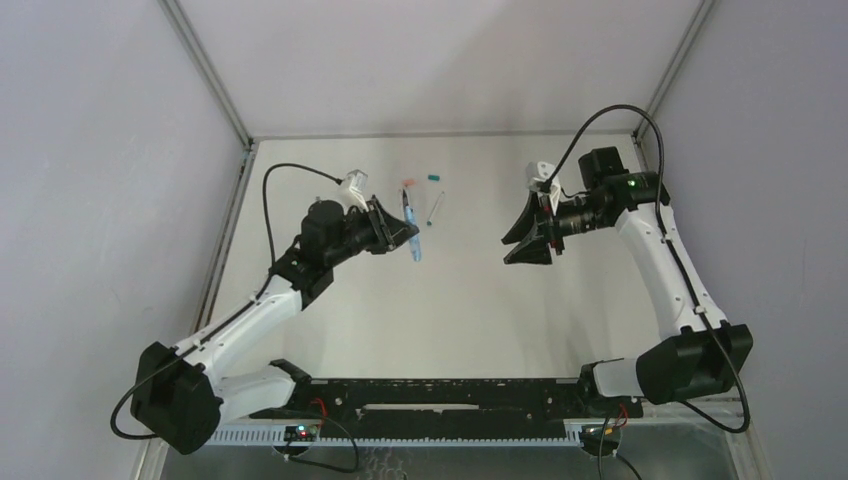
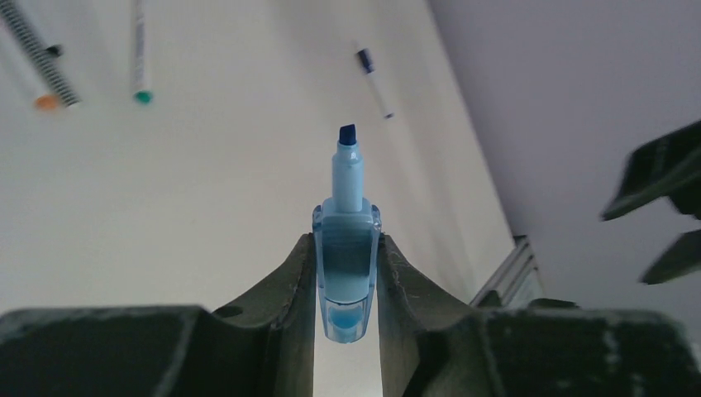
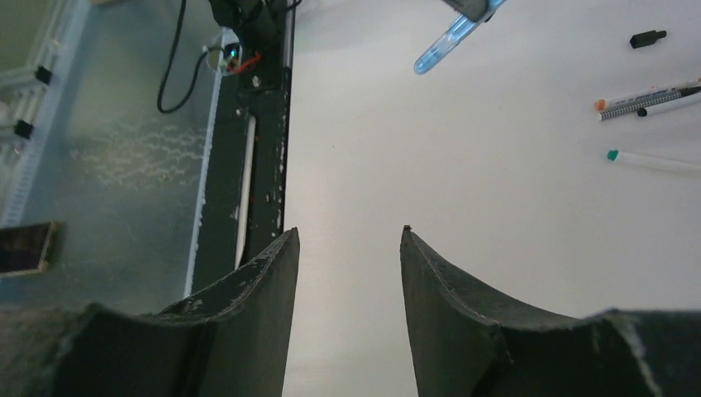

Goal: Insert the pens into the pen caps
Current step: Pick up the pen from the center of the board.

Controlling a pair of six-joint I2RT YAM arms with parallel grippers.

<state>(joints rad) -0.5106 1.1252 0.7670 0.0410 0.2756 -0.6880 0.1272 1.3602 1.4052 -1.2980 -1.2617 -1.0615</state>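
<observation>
A thick light-blue pen [image 2: 347, 256] is clamped between my left gripper's [image 2: 347, 240] fingers, its uncapped dark blue tip pointing away over the table. From above, this light-blue pen [image 1: 416, 246] sticks out of the left gripper [image 1: 408, 236] at centre left. My right gripper [image 3: 350, 236] is open and holds nothing; it hovers facing the left one [image 1: 508, 250]. On the table lie a striped pen, a white pen with an orange tip [image 3: 645, 101], a white pen with a teal tip [image 3: 653, 160] and a short black pen cap [image 3: 647, 38]. A teal cap [image 1: 434, 176] and a salmon cap [image 1: 407, 183] lie further back.
Another thin white pen with a blue end [image 2: 376, 78] lies on the table towards the right wall. A black rail [image 1: 440, 395] with the arm bases runs along the near edge. Metal posts and grey walls frame the table [image 1: 450, 310] on three sides.
</observation>
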